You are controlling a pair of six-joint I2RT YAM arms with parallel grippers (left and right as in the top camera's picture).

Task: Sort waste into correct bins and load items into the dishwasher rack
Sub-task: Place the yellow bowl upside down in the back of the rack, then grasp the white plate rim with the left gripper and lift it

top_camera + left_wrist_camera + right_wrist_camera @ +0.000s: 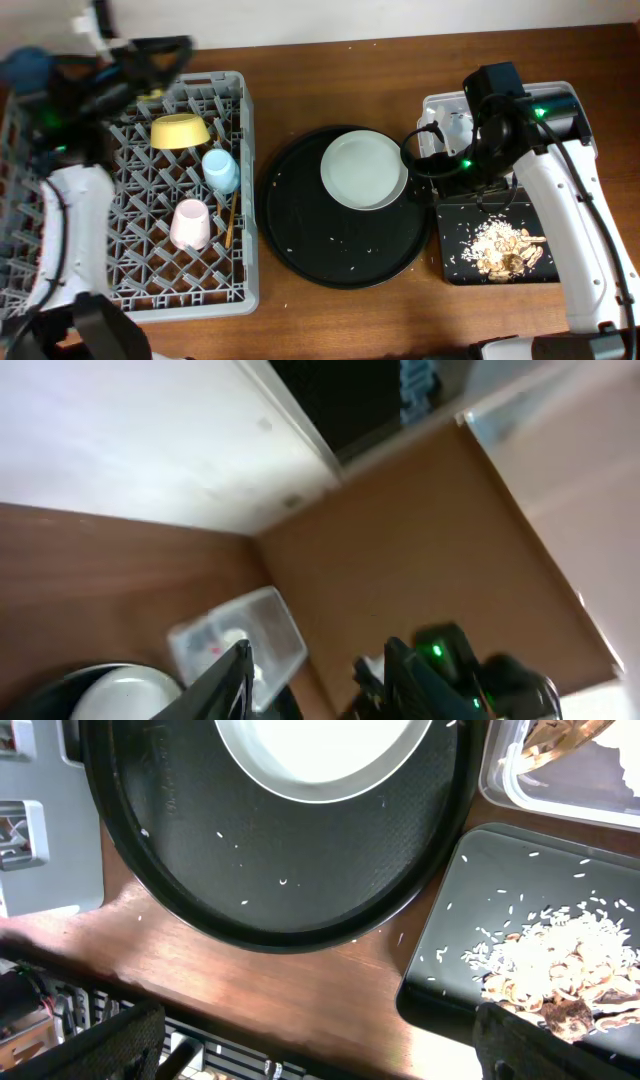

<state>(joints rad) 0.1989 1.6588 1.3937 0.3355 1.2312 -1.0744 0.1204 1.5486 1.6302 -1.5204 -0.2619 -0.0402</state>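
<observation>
Right gripper (315, 1020) had its jaws spread wide with nothing between them, hanging over the bare table by the near right edge of the round black tray (300, 890). Left gripper (315, 675) was only partly open and empty too, tilted up at the far left over the dishwasher rack (150, 290). The white plate (363, 170) was the one dish not loaded yet, lying flat on the far side of the round tray. The yellow bowl (180, 130), blue cup (220, 170), pink cup (190, 223) and chopsticks (230, 220) already sat in the rack. To the right, the food scraps (545, 970) were heaped in the black rectangular tray (470, 900), with the clear tub (495, 780) just beyond it. My guess on the plate: rigid, smooth, probably slick and maybe chippy, not heavy. Since it lay flat, I'd pinch the raised rim on the right side, the side nearest that gripper, and squeeze firmly so it doesn't swing.
</observation>
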